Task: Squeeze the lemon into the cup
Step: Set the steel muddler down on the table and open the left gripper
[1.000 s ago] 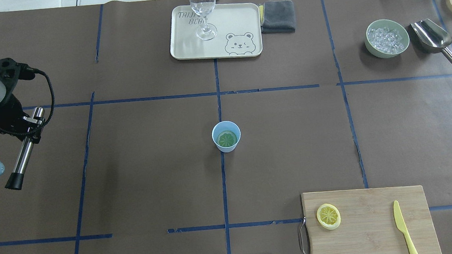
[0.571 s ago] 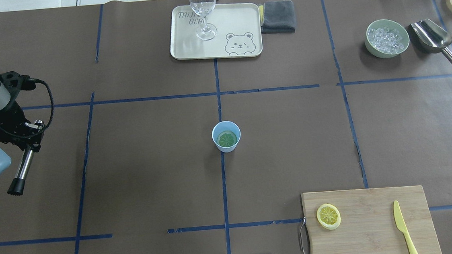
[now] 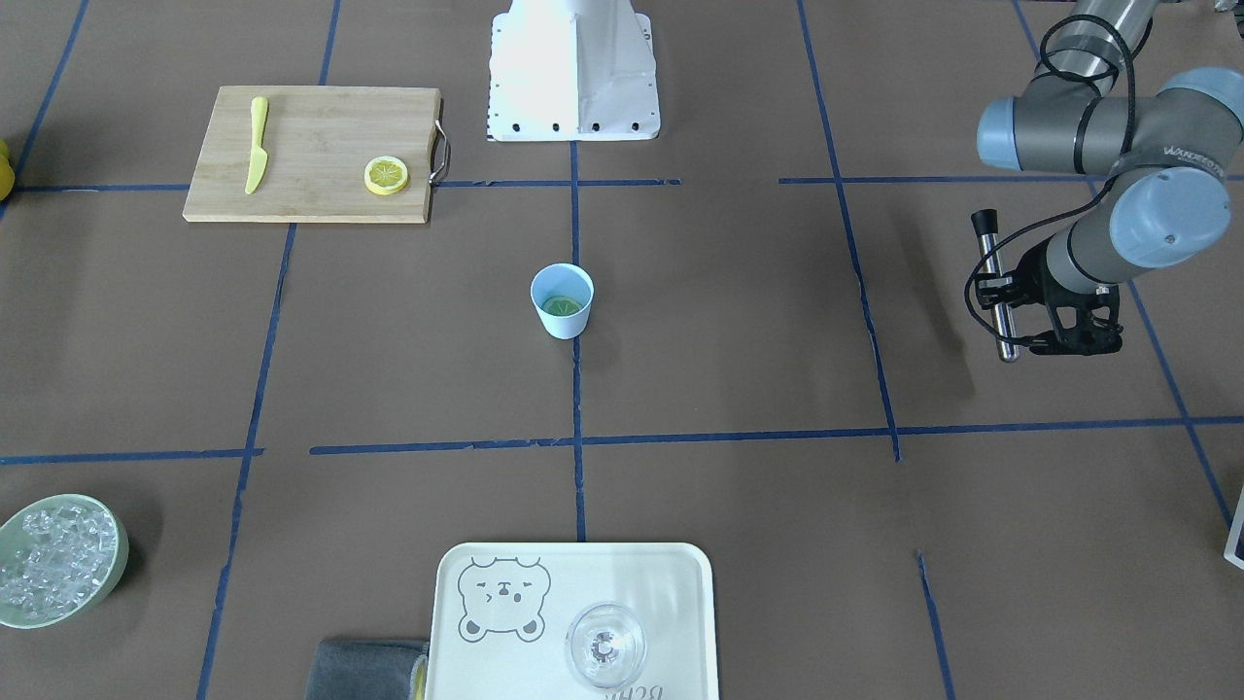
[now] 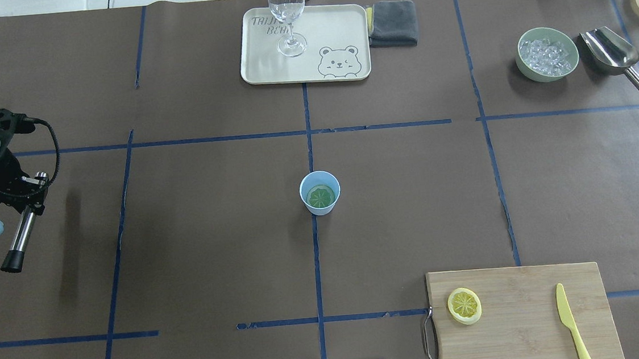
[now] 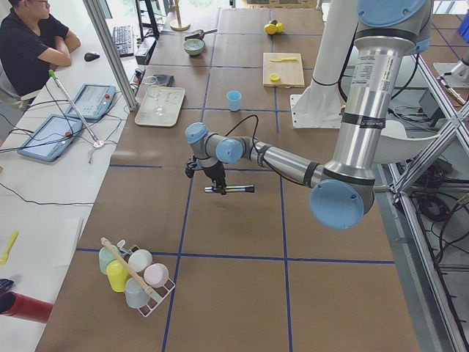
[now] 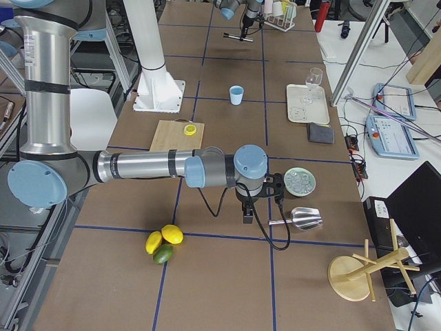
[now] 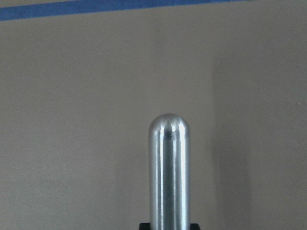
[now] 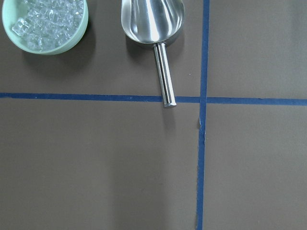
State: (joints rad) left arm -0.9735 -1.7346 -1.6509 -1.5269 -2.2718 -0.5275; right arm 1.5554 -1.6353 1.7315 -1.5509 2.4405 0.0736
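Overhead exterior view shows the lemon (image 4: pixel 321 196) slice lying flat at the bottom of the cup (image 4: pixel 319 177). The cup stands upright in the middle of the tabletop (image 4: pixel 217 250). A second slice (image 4: pixel 464 305) sits on the wooden board (image 4: pixel 536 328), well apart from the cup.

The left gripper (image 4: pixel 31 197) is far off by the left edge. Its fingers are clenched around a shiny metal rod (image 4: pixel 19 240) with a black tip. I think the rod is for pressing the slice down to get the juice out.

To do that well, the rod should go straight down into the middle of the cup. It should push softly, so the light cup does not tip or slide. The fingers should keep a tight hold so the rod does not slip.

The right gripper (image 6: pixel 247 212) hangs near the bowl of ice (image 4: pixel 548 76) and the scoop (image 8: pixel 153 19). I cannot tell if its fingers are apart or together.

Since a second ago, the left arm has pulled back toward the left edge, farther from the cup. The rod went with it. The cup, the lemon and the board have not moved. So it may be that the pressing is over and the rod is being taken away.
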